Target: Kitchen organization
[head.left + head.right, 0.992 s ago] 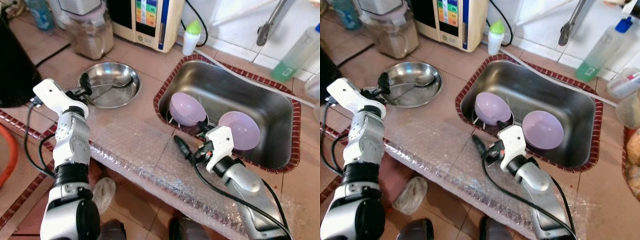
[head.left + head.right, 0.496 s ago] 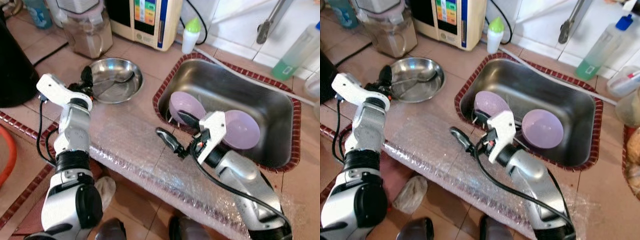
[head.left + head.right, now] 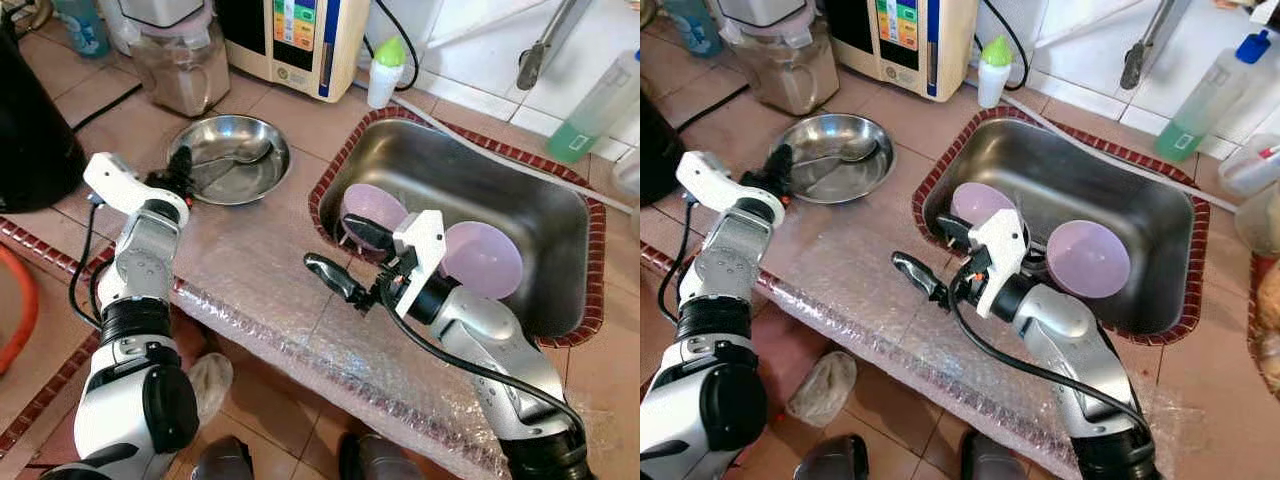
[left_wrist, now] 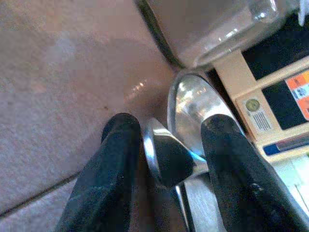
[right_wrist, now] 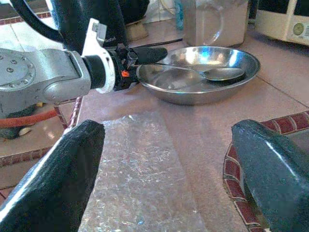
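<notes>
A steel bowl [image 3: 222, 175] holds a spoon [image 3: 247, 156] on the tiled counter, left of the sink [image 3: 330, 170]. My left gripper [image 3: 183, 163] is at the bowl's left rim, open, with the spoon's handle end [image 4: 166, 159] between its fingers. Two purple bowls [image 3: 378, 208] [image 3: 487, 258] lie in the sink. My right gripper [image 3: 347, 254] is open and holds nothing. One of its fingers is over the bubble wrap [image 3: 270, 290] and the other is at the sink's near-left edge beside the first purple bowl.
Behind the steel bowl stand a blender jar [image 3: 175, 60] and a cream appliance [image 3: 300, 40]. A white bottle with a green cap [image 3: 385, 70], a tap [image 3: 545, 45] and a green soap bottle [image 3: 590, 110] line the back. A black object [image 3: 30, 120] stands far left.
My right gripper has swung left from the sink's front edge out over the bubble wrap. My left gripper stays at the steel bowl's rim. The camera has shifted slightly.
</notes>
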### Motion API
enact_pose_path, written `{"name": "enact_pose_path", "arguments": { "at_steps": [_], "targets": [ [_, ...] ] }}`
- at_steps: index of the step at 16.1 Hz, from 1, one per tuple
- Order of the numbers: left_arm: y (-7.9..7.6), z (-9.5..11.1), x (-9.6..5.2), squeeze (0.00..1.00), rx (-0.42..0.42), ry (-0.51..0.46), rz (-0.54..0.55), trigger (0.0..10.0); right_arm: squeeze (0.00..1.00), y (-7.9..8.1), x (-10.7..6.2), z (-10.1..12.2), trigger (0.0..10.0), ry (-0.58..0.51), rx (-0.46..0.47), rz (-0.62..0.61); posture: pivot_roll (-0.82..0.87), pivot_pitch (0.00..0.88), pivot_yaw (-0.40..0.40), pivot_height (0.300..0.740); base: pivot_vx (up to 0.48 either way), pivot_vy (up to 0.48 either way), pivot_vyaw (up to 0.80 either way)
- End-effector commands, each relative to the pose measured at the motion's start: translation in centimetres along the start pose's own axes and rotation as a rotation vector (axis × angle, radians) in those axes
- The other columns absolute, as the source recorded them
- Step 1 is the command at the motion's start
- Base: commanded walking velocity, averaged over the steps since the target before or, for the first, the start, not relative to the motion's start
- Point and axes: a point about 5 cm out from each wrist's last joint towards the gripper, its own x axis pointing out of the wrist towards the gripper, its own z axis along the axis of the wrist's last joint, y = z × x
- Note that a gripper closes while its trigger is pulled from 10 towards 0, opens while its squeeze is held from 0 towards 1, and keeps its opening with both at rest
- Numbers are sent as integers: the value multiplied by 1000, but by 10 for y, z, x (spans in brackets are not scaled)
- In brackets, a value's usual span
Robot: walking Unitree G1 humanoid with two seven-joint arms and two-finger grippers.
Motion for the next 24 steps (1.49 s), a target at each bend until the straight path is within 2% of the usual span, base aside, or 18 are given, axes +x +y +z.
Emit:
{"name": "enact_pose_path", "arguments": {
  "at_steps": [1,6,8,13,15,16,17,20,24],
  "targets": [
    [7,-22,-4,0,14,119,21,0,0,1,2,-2,10000,14,-4,18,-49,150,-40,740,0,0,0],
    [6,-34,-7,0,38,211,-1,0,0,1,6,-6,10000,21,-14,22,-36,140,-29,740,0,0,0],
    [2,-42,-9,0,40,255,-23,0,0,1,8,-7,10000,22,-19,20,-32,137,-27,740,0,0,0],
    [-4,-56,-12,0,53,302,-36,0,0,0,11,-10,10000,20,-25,20,-26,124,-23,740,0,0,0],
    [-3,-56,-12,0,76,288,-26,0,0,-1,12,-10,10000,17,-28,19,-24,121,-22,740,0,0,0],
    [-4,-51,-12,0,95,237,-28,0,0,-1,14,-9,10000,8,-31,16,-21,115,-20,740,0,0,0],
    [-11,-39,-12,0,123,153,-74,0,0,-4,16,-9,10000,-1,-37,6,-10,99,-14,740,0,0,0],
    [-17,-31,-14,0,161,100,-119,0,0,-6,19,-9,10000,-7,-41,-3,1,81,-7,740,0,0,0],
    [-29,-18,-17,0,158,32,-179,0,0,-9,25,-10,10000,-26,-47,-22,25,46,12,740,0,0,0]
  ]
}}
